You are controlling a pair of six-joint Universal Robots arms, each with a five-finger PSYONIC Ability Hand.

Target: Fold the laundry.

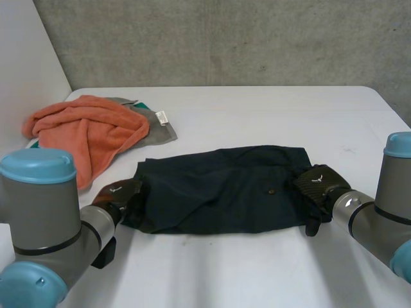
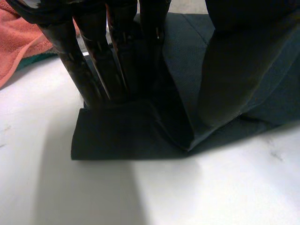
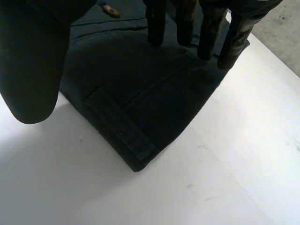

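No words or numbers can be read anywhere. A small white tag (image 1: 161, 117) lies on the grey cloth (image 1: 160, 131) at the far side of the bench, its print too small to read. The left hand (image 1: 119, 192) and right hand (image 1: 321, 183) each carry a small white emblem on the back, without letters.

Grey arms (image 1: 48, 221), light-blue caps (image 1: 37, 164), and my black left hand (image 1: 119, 191) and right hand (image 1: 321, 181) each show a small white mark.
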